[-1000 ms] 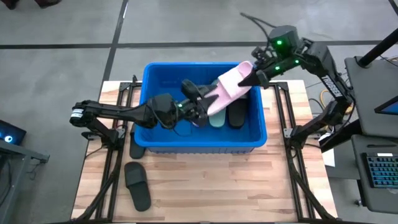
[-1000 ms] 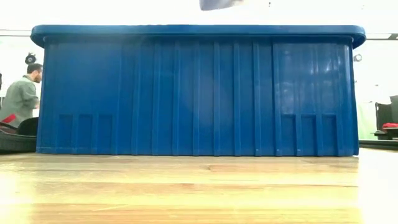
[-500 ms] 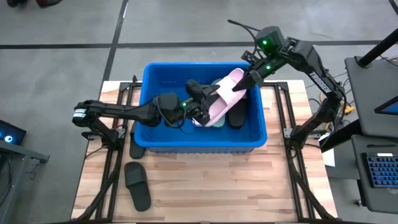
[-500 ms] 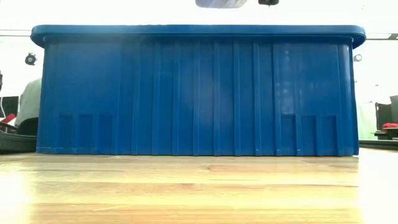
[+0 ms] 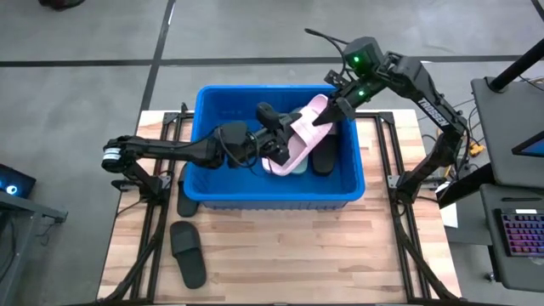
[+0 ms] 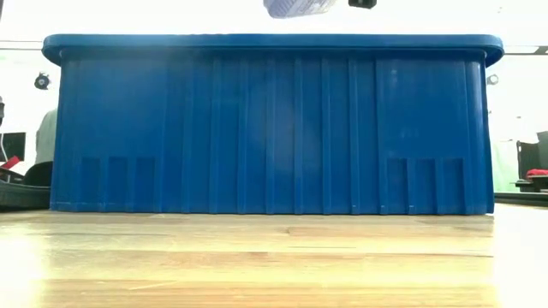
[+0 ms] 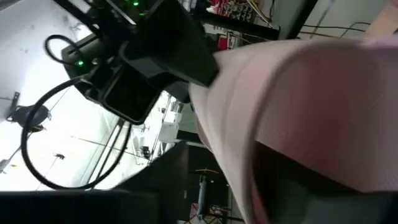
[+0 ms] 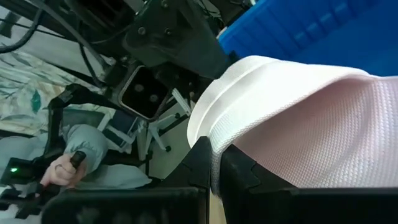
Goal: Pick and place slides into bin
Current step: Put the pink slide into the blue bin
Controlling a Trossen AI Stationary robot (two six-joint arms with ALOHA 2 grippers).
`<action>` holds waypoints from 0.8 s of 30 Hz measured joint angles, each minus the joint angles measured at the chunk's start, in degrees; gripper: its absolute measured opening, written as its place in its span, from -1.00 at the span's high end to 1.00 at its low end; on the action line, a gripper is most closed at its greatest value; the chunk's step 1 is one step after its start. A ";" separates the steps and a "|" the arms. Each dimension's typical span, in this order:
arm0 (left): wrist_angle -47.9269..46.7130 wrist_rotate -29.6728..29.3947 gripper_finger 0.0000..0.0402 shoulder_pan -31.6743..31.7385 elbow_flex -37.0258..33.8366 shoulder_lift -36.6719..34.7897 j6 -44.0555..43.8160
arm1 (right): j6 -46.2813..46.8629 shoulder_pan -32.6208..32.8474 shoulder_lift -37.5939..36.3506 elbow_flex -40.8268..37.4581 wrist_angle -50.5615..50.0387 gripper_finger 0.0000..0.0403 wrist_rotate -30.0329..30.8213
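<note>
**A:** What lies nearest you on the pale wooden tabletop [image 5: 280,255]?

**B:** You have one black foam slide sandal [image 5: 188,252] lying flat at the near left corner; a second black sandal [image 5: 187,201] sits just beyond it, against the left outer wall of the large bright blue rectangular plastic bin [image 5: 280,201], partly hidden under the left arm.

**A:** And inside the bin?

**B:** You can see a black sandal [image 5: 323,158] on the floor toward the right side; a pale sandal edge peeks out beside it; above them hangs a light pink foam sandal [image 5: 299,141], tilted, its far end raised toward the far right corner.

**A:** What has hold of it?

**B:** Your left gripper [image 5: 274,143] reaches in from the left and meets the pink sandal's lower end; whether its fingers are pressed on it I cannot tell; your right gripper [image 5: 334,113] comes in over the far right rim, clamped on the sandal's upper edge; the right wrist view shows the dark fingers [image 8: 205,163] pinching the pink foam.
</note>
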 joint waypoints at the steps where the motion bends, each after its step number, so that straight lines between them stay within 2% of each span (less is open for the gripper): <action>1: 0.20 -0.02 0.34 0.00 0.10 0.04 -0.14 | -0.05 0.04 -0.04 0.00 0.07 0.96 0.50; 5: 0.16 -0.30 0.78 0.00 0.23 0.16 -4.06 | -0.20 0.31 -0.10 0.00 0.39 0.96 0.84; 7: 0.13 -0.36 0.94 -0.01 0.26 0.20 -5.14 | -1.07 0.69 -0.10 0.00 0.69 0.96 1.51; 11: 0.36 -0.71 0.98 -0.02 0.26 0.13 -5.64 | -1.22 0.71 -0.21 0.02 2.42 0.96 2.49; 16: 0.36 -4.22 0.99 0.08 0.26 0.11 -5.62 | -0.16 0.72 -0.29 0.02 3.61 0.92 8.64; 20: 0.17 -10.00 1.00 0.27 0.19 0.07 -5.66 | -0.44 0.71 -0.18 0.00 5.42 0.71 12.90; 24: -0.33 -13.22 1.00 0.55 -0.15 -0.07 -7.50 | -0.38 0.69 -0.08 0.00 5.20 0.42 15.36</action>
